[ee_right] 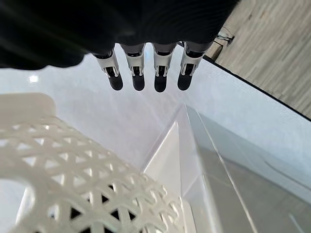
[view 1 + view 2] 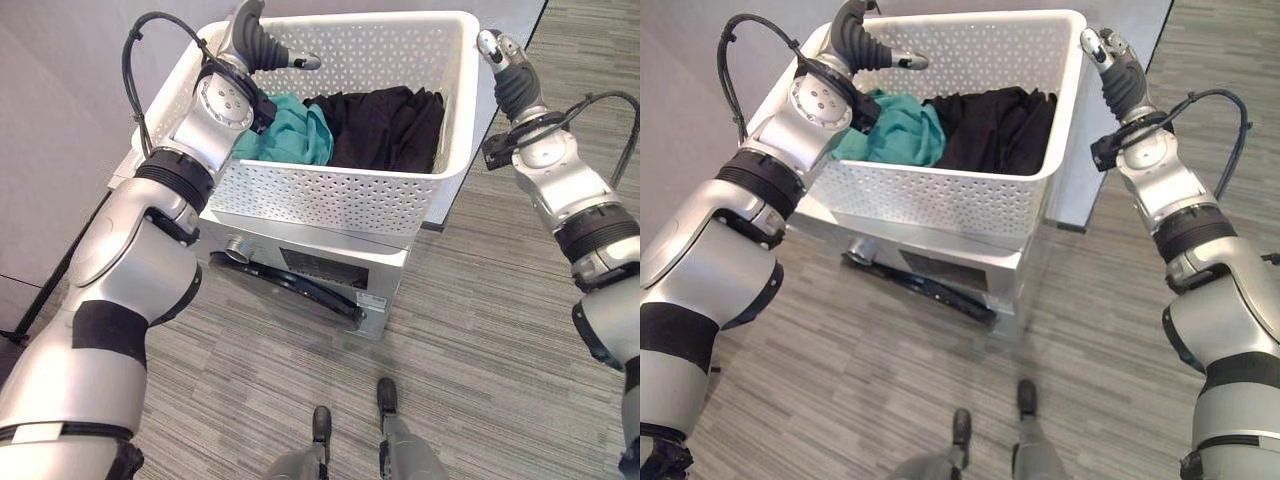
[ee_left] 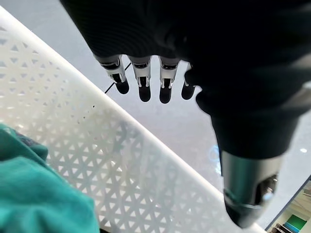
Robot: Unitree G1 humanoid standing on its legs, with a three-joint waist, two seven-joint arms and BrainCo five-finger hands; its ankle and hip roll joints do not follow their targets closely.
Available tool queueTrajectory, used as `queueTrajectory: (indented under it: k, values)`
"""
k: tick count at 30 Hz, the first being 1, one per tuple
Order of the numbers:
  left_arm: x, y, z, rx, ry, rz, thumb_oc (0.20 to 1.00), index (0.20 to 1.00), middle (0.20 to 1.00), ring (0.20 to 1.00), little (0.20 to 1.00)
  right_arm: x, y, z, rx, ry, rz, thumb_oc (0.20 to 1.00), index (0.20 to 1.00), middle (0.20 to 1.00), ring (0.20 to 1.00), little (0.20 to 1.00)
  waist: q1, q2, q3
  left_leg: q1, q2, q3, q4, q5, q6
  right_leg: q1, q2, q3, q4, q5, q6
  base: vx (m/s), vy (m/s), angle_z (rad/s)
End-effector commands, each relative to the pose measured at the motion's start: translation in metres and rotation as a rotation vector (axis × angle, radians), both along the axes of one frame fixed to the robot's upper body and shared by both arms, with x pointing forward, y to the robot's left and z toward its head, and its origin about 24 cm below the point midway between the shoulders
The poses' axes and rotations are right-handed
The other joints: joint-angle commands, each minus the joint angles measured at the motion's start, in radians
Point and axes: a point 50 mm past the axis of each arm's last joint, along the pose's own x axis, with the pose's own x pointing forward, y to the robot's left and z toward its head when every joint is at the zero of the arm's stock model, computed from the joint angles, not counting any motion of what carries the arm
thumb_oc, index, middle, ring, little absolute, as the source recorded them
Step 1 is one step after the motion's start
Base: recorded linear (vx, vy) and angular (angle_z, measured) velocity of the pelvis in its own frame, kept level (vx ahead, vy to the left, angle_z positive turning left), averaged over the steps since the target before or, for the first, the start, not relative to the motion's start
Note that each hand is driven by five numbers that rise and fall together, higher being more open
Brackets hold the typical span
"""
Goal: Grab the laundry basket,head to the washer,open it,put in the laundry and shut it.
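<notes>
**Basket resting on the washer, both hands free of it**

Nearest the camera, the left hand (image 2: 258, 45) hovers above the basket's 10 o'clock corner, fingers straight and relaxed, holding nothing. At 2 o'clock the right hand (image 2: 1110, 62) stands by the opposite corner, fingers likewise extended and empty.

The white laundry basket (image 2: 330, 195) has perforated walls and a thick rim. It sits on top of the washer (image 2: 320, 265), long axis running 9 to 3 o'clock, mouth upward. Inside, teal clothing (image 2: 290, 135) lies toward 9 o'clock, touching black clothing (image 2: 385, 125) at the centre.

The basket covers most of the washer's top. The washer's dark round door (image 2: 290, 285) shows partly, under the basket's near edge.
</notes>
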Motion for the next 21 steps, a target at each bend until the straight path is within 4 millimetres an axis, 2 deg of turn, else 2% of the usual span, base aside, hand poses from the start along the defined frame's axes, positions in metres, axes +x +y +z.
queueTrajectory:
  k: [1, 3, 5, 6, 10, 12, 14, 16, 17, 18, 19, 21]
  values:
    - [-0.003, 0.005, 0.013, -0.061, -0.08, 0.015, 1.0, 1.0, 1.0, 1.0, 1.0, -0.007, -0.009, 0.038, -0.015, -0.134, -0.037, 1.0, 1.0, 1.0, 1.0, 1.0, 0.026, -0.032, -0.015, 0.062, 0.014, -0.014, 0.001, -0.01, -0.015, 0.116, -0.033, 0.07, -0.002, -0.127, 0.128, 0.0, 0.0, 0.0]
    - [-0.003, 0.009, 0.015, -0.074, -0.085, 0.013, 1.0, 1.0, 1.0, 1.0, 1.0, -0.012, -0.022, 0.036, -0.004, -0.141, -0.057, 1.0, 1.0, 1.0, 1.0, 1.0, 0.027, -0.036, -0.029, 0.084, 0.016, -0.009, 0.001, -0.016, -0.015, 0.139, -0.033, 0.066, -0.002, -0.132, 0.126, 0.01, 0.019, 0.03]
    - [-0.005, 0.022, 0.02, -0.088, -0.1, 0.024, 1.0, 1.0, 1.0, 1.0, 1.0, -0.021, -0.041, 0.035, 0.003, -0.154, -0.096, 1.0, 1.0, 1.0, 1.0, 1.0, 0.027, -0.041, -0.05, 0.115, 0.018, -0.005, 0.001, -0.024, -0.014, 0.17, -0.035, 0.058, -0.002, -0.14, 0.126, 0.0, 0.0, 0.0]
    - [-0.005, 0.022, 0.02, -0.088, -0.1, 0.023, 1.0, 1.0, 1.0, 1.0, 1.0, -0.021, -0.041, 0.034, 0.003, -0.154, -0.096, 1.0, 1.0, 1.0, 1.0, 1.0, 0.027, -0.042, -0.048, 0.117, 0.019, -0.005, 0.001, -0.024, -0.014, 0.172, -0.035, 0.058, -0.002, -0.14, 0.126, 0.0, 0.0, 0.0]
    - [-0.01, 0.043, 0.03, -0.115, -0.13, 0.036, 1.0, 1.0, 1.0, 1.0, 1.0, -0.037, -0.075, 0.029, 0.055, -0.174, -0.153, 1.0, 1.0, 1.0, 1.0, 1.0, 0.027, -0.049, -0.073, 0.151, 0.016, -0.007, 0.014, -0.033, -0.013, 0.213, -0.043, 0.05, -0.002, -0.141, 0.125, 0.01, 0.01, 0.01]
    - [-0.015, 0.054, 0.042, -0.126, -0.164, 0.05, 1.0, 1.0, 1.0, 1.0, 1.0, -0.046, -0.09, 0.028, 0.09, -0.191, -0.178, 1.0, 1.0, 1.0, 1.0, 1.0, 0.025, -0.049, -0.088, 0.166, 0.017, -0.004, 0.016, -0.04, -0.011, 0.23, -0.043, 0.047, -0.002, -0.146, 0.126, 0.02, 0.011, -0.01]
    - [-0.022, 0.076, 0.051, -0.141, -0.193, 0.091, 1.0, 1.0, 1.0, 1.0, 1.0, -0.057, -0.11, 0.02, 0.144, -0.197, -0.217, 1.0, 1.0, 1.0, 1.0, 1.0, 0.024, -0.051, -0.102, 0.184, 0.019, 0.001, 0.019, -0.049, -0.01, 0.247, -0.044, 0.046, -0.002, -0.148, 0.127, 0.03, 0.02, -0.03]
    - [-0.034, 0.109, 0.066, -0.124, -0.233, 0.178, 1.0, 1.0, 1.0, 1.0, 1.0, -0.071, -0.136, 0.009, 0.179, -0.192, -0.288, 1.0, 1.0, 1.0, 1.0, 1.0, 0.024, -0.049, -0.117, 0.198, 0.019, 0.002, 0.018, -0.056, -0.009, 0.262, -0.044, 0.045, -0.002, -0.152, 0.129, 0.04, 0.03, -0.02]
    - [-0.048, 0.132, 0.084, -0.061, -0.287, 0.268, 1.0, 1.0, 1.0, 1.0, 1.0, -0.087, -0.158, 0.001, 0.176, -0.179, -0.358, 1.0, 1.0, 1.0, 1.0, 1.0, 0.019, -0.044, -0.119, 0.203, 0.02, 0.002, 0.02, -0.057, -0.008, 0.267, -0.044, 0.045, -0.002, -0.149, 0.13, 0.04, 0.046, -0.03]
    - [-0.061, 0.155, 0.089, -0.035, -0.304, 0.314, 1.0, 1.0, 1.0, 1.0, 1.0, -0.107, -0.182, -0.014, 0.181, -0.151, -0.436, 1.0, 1.0, 1.0, 1.0, 1.0, 0.017, -0.045, -0.132, 0.208, 0.021, 0.002, 0.017, -0.064, -0.007, 0.269, -0.044, 0.046, -0.002, -0.153, 0.134, 0.03, 0.035, 0.03]
    - [-0.06, 0.153, 0.089, -0.032, -0.303, 0.309, 1.0, 1.0, 1.0, 1.0, 1.0, -0.109, -0.184, -0.016, 0.183, -0.149, -0.439, 1.0, 1.0, 1.0, 1.0, 1.0, 0.021, -0.048, -0.133, 0.208, 0.021, 0.002, 0.017, -0.064, -0.007, 0.27, -0.044, 0.045, -0.002, -0.153, 0.134, 0.04, 0.021, 0.05]
    - [-0.073, 0.177, 0.088, -0.035, -0.315, 0.355, 1.0, 1.0, 1.0, 1.0, 1.0, -0.137, -0.214, -0.055, 0.236, -0.064, -0.551, 1.0, 1.0, 1.0, 1.0, 1.0, 0.024, -0.051, -0.136, 0.211, 0.023, 0.001, 0.016, -0.067, -0.003, 0.271, -0.045, 0.044, -0.002, -0.152, 0.136, 0.0, 0.0, 0.0]
